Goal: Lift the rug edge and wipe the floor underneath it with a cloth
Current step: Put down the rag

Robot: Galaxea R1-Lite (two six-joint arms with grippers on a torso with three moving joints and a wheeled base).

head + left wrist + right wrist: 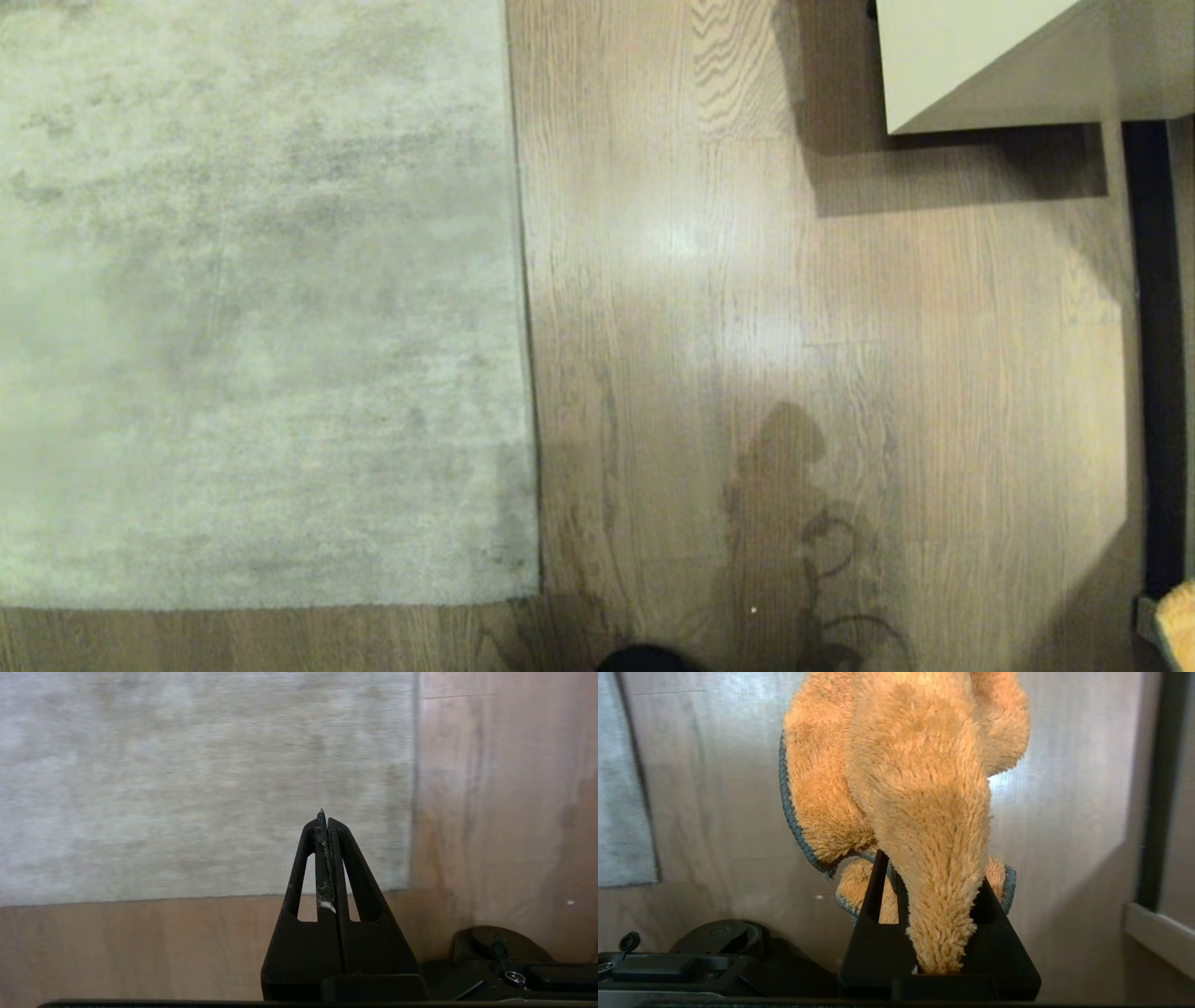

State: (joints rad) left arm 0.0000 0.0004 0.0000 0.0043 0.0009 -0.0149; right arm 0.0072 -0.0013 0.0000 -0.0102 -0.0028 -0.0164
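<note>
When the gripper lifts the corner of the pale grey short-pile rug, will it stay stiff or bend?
The pale grey short-pile rug looks thin and lies flat on the wood-grain floor, so its corner probably bends rather than lifting stiffly. It is large, so likely heavy to raise far.

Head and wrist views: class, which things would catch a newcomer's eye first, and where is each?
First the fuzzy orange cloth, clamped in the right tool and filling the right wrist view. Next the pale rug, flat on the floor on the robot's left, its corner near the robot. The left tool hangs shut and empty above that corner.
</note>
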